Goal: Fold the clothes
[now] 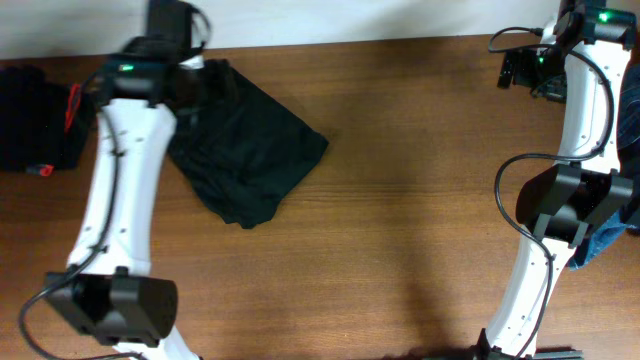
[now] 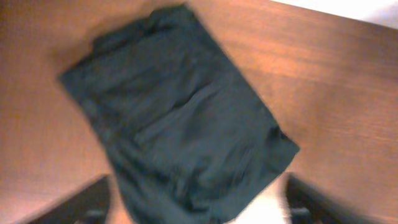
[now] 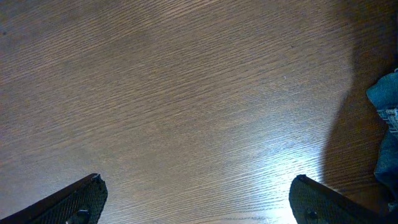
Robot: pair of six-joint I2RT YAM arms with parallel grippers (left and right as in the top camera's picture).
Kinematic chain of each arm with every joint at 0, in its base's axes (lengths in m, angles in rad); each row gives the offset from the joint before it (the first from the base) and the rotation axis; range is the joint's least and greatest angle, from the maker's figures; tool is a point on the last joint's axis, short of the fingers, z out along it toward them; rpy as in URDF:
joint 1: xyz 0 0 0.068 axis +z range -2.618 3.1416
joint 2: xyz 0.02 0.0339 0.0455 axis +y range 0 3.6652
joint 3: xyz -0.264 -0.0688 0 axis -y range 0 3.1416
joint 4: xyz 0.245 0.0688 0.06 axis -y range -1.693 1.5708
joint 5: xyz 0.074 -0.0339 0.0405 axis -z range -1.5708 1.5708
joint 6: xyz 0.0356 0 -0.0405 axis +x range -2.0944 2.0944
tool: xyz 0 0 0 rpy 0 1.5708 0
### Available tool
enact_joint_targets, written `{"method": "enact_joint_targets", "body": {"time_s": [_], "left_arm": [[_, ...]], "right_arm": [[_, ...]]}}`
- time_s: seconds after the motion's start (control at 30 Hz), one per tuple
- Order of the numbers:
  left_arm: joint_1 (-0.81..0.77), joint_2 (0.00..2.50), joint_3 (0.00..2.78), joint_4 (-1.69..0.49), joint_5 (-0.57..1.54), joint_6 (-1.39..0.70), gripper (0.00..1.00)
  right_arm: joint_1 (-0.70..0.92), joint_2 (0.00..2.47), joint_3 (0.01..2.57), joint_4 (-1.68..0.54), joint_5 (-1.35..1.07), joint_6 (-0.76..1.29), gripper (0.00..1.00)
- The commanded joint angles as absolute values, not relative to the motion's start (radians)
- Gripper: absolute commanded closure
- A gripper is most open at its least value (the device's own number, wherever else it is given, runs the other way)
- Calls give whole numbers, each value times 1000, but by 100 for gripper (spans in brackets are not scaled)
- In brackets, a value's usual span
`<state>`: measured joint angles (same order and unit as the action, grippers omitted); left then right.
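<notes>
In the overhead view a folded black garment (image 1: pixel 245 150) lies flat on the wooden table (image 1: pixel 400 150) in the upper left part of the frame, a rough rectangle turned at an angle, with one corner pointing right and its left edge hidden under the white left arm (image 1: pixel 120 190). The left wrist view is blurred but shows the same garment filling the middle of the frame. The left gripper (image 2: pixel 199 211) hangs over its lower edge, its two dark fingers (image 2: pixel 81 205) spread far apart at the bottom corners and clasping nothing. At the far left edge of the overhead view, apart from the garment, sits a dark bundle (image 1: pixel 35 115) with a red bit on it; what it is cannot be told. A piece of blue denim (image 1: pixel 610 240) shows at the right edge, partly behind the right arm (image 1: pixel 560 200), and it appears again at the right edge of the right wrist view. There the right gripper (image 3: pixel 199 205) is wide open and empty over bare wood, its fingers (image 3: pixel 74 202) at the two lower corners, well clear of the denim.
</notes>
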<state>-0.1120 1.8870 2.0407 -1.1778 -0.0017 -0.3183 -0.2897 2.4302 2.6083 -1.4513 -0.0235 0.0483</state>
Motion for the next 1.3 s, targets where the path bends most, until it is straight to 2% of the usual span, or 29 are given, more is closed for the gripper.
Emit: {"method": "enact_joint_targets", "body": {"time_s": [0.0, 0.23, 0.43, 0.53, 0.9, 1.27], "left_arm": [[-11, 1925, 1996, -1221, 125, -355, 1], [130, 1925, 1810, -1202, 222, -326, 1], [160, 1925, 1539, -904, 515, -294, 1], [158, 1925, 1427, -836, 498, -406, 1], [152, 1925, 1216, -683, 463, -446, 1], [110, 1929, 992, -278, 456, -643, 1]], "right_arm": [[-295, 2410, 2619, -1451, -25, 50, 2], [-295, 2410, 2619, -1451, -25, 50, 1], [-295, 2410, 2619, -1451, -25, 50, 1], [-295, 2410, 2619, -1451, -25, 50, 1], [-295, 2410, 2619, -1451, -25, 50, 1], [-295, 2410, 2619, -1451, -25, 50, 1]]}}
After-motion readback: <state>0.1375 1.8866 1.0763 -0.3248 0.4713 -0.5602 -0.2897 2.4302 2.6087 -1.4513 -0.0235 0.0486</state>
